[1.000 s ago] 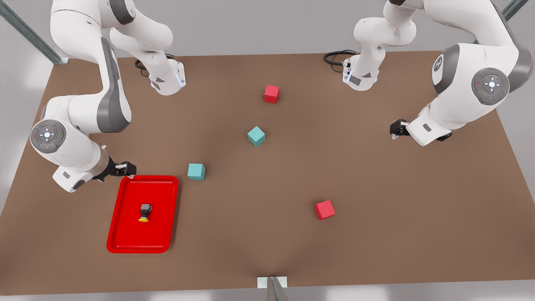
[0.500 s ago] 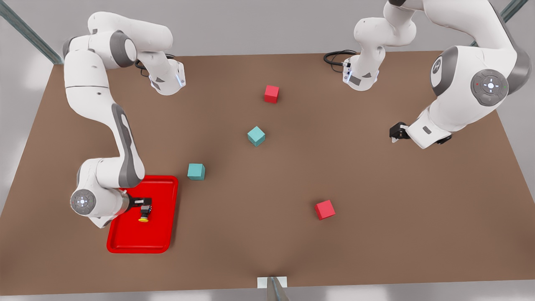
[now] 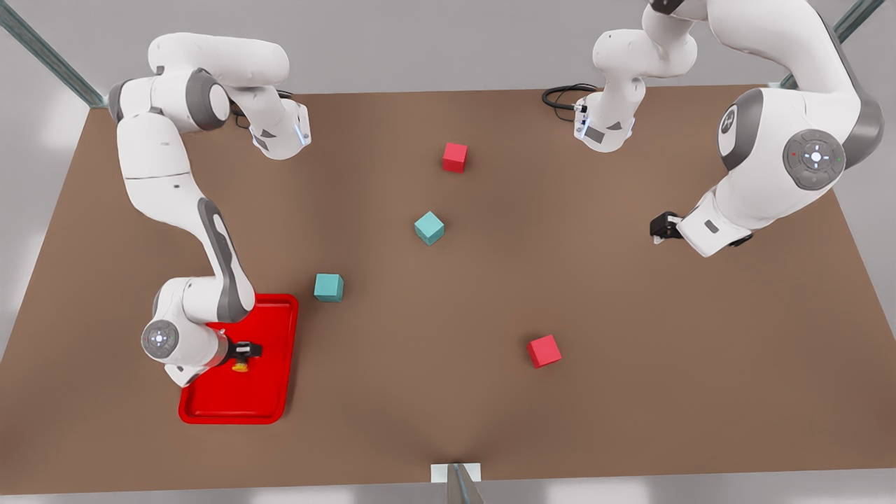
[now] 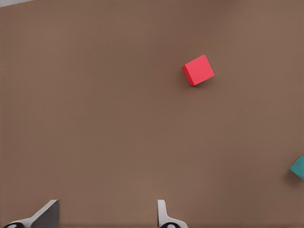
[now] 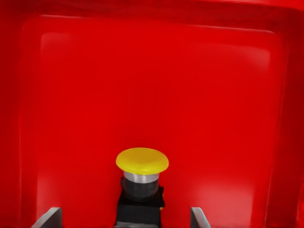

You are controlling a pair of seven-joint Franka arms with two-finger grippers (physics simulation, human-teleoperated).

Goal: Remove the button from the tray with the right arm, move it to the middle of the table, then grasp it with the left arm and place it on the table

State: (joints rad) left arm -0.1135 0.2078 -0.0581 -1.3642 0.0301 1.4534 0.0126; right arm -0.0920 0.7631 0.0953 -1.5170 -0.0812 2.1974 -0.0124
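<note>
- The button (image 5: 141, 185) lies on its side inside the tray (image 3: 269, 392), at the near left of the desk (image 3: 630, 392) in the front view.
- The right end effector (image 3: 246, 350) sits low over the button, fingers (image 5: 47, 217) apart on either side of its body, placed ready to close.
- The left end effector (image 3: 661, 225) waits, fingers apart, at the far right above bare desk, well away from the cubes, presumably for the handover.
</note>
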